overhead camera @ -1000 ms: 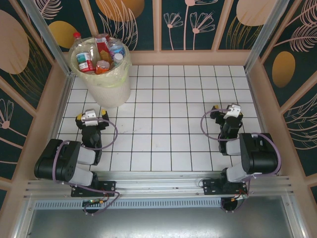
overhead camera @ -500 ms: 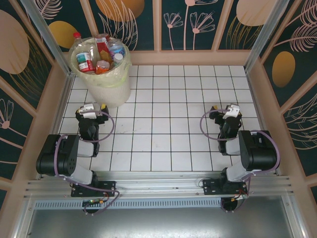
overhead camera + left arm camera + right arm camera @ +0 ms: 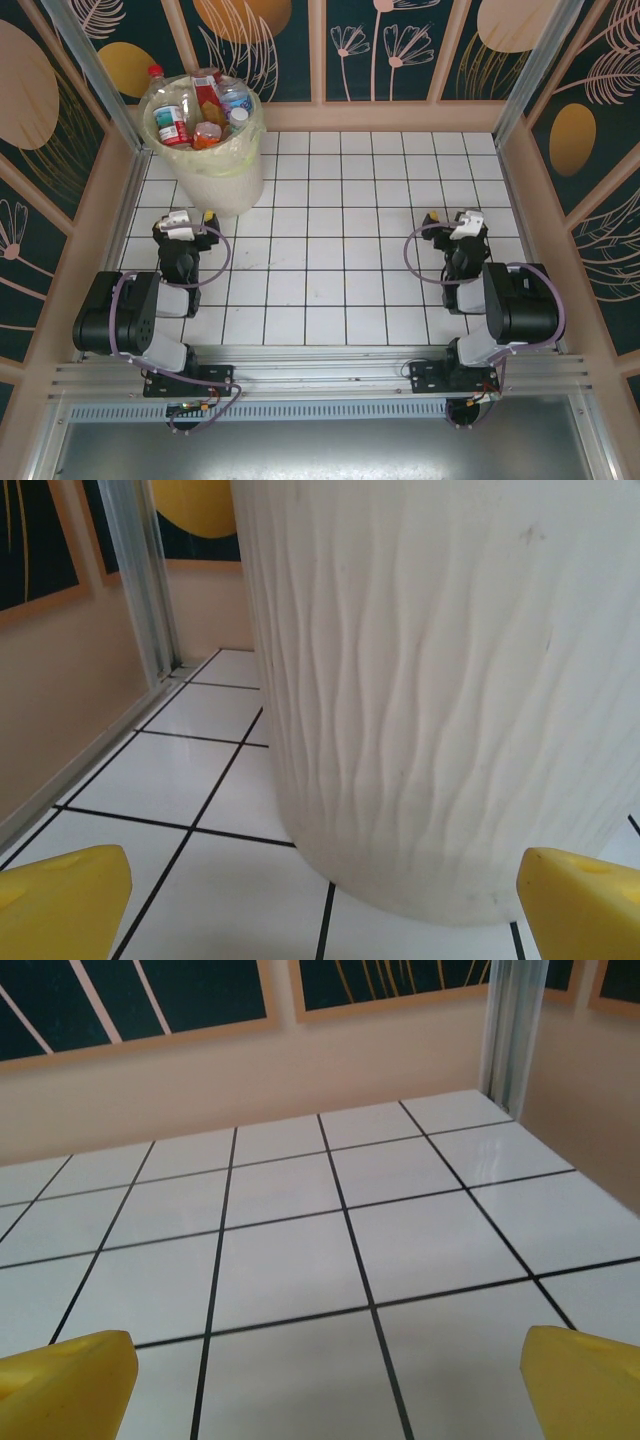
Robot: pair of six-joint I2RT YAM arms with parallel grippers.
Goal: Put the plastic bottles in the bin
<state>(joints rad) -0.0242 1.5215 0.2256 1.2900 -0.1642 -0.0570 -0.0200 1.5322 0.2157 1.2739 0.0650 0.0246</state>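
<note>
Labels show on the plastic bottles [image 3: 195, 115] standing in the bin [image 3: 225, 170], red, blue and white, but no lettering is legible.

light: bright, even | shadows: soft | glare: faint sheen on tiles [image 3: 500, 1170] | focus: sharp

Left arm [image 3: 128, 322] and right arm [image 3: 518, 305] black with grey segments; purple cables [image 3: 222, 262]; white wrist caps [image 3: 178, 222]; yellow fingers [image 3: 60, 900].
</note>
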